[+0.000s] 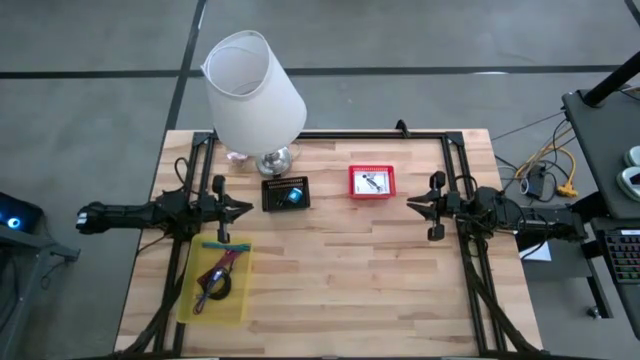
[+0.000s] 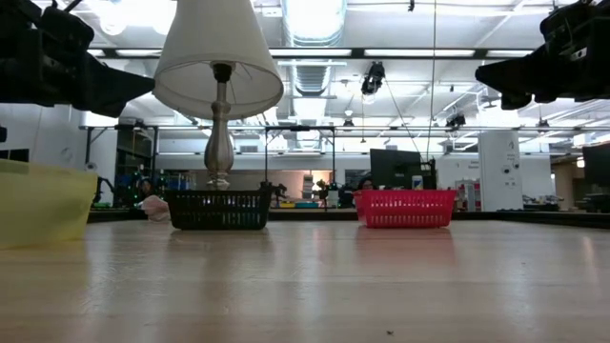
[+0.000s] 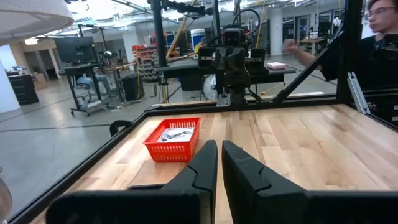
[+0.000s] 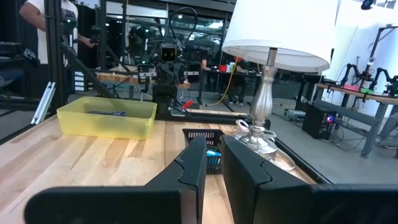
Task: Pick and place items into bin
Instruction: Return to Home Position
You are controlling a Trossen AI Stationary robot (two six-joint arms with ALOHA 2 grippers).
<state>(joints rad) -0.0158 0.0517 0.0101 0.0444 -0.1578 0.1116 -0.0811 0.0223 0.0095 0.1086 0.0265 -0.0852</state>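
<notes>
Two tools, both closed on nothing, above the light wooden table (image 1: 340, 270): my left gripper (image 1: 246, 208) hangs by the yellow plastic bin (image 1: 235, 305) holding a teal pen (image 1: 215, 244) and black coiled cable (image 1: 214, 292); my right gripper (image 1: 410, 207) hangs near the red mesh basket (image 1: 352, 182).

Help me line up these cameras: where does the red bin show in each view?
High view: red bin just right of centre, in the picture's upper half.
Low view: right of centre, far across the table.
Left wrist view: on the table ahead, contents visible.
Right wrist view: not in it.
Shared landmark: the white lamp, partly visible in all four.
</notes>
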